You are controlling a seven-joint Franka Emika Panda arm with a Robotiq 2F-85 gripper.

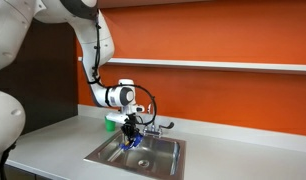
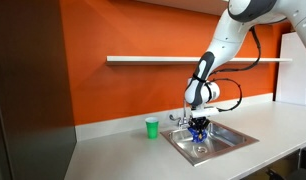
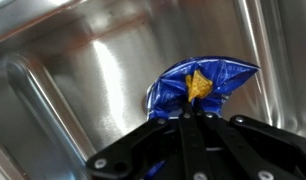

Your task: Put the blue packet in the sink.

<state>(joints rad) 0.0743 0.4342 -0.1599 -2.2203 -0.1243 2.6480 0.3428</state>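
Black fingers [image 3: 163,135] rise from the lower edge of the wrist view, pinched narrow on the bottom edge of a crinkly dark-blue packet [image 3: 208,85] with a yellow mark at its middle. Behind it, the brushed floor of the rectangular stainless-steel sink [image 3: 83,70] fills most of the frame. Whether foil touches metal cannot be told.

In both exterior views the packet [image 1: 134,143] hangs inside the basin, below the sink's flat rim [image 2: 238,140], near the middle of the frame. The task looks nearly done, with only the release left.

The grip seems to hold just a fold of slick foil, so the packet may cling to one finger when they part and ride back up with the arm. Going lower could scrape the fingers on the steel.

At the back of the basin stands a chrome two-handled faucet [image 2: 178,118], near the wrist. A careless lift could knock it. Farther left sits a small green cup [image 2: 151,127] on the pale bench [image 2: 113,150], before a bright orange wall [image 2: 123,90] with a long white shelf [image 2: 153,59].
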